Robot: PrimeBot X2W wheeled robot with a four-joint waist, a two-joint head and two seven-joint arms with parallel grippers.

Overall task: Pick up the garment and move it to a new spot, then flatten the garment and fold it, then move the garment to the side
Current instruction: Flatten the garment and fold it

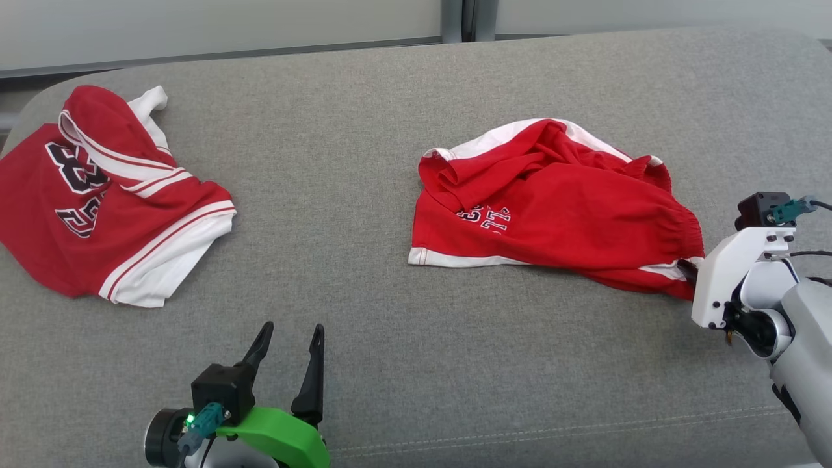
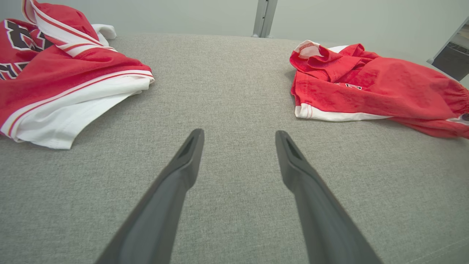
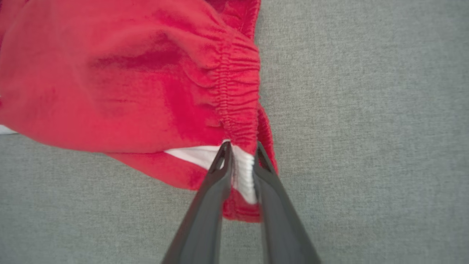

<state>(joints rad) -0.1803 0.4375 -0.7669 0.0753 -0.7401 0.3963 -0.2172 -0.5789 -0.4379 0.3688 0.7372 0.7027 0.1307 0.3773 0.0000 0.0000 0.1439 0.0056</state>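
The shorts (image 1: pixel 552 208) lie crumpled right of centre on the grey cushion (image 1: pixel 390 364), with the waistband (image 3: pixel 238 91) at their right end. The right gripper (image 3: pixel 240 154) is clamped on the waistband's near corner, white trim between its fingers. The left gripper (image 1: pixel 289 341) is spread wide over bare cushion, near left. A jersey (image 1: pixel 97 208) lies far left.

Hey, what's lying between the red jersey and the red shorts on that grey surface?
Nothing: the head view shows bare grey fabric between the jersey and the shorts; the left wrist view agrees.
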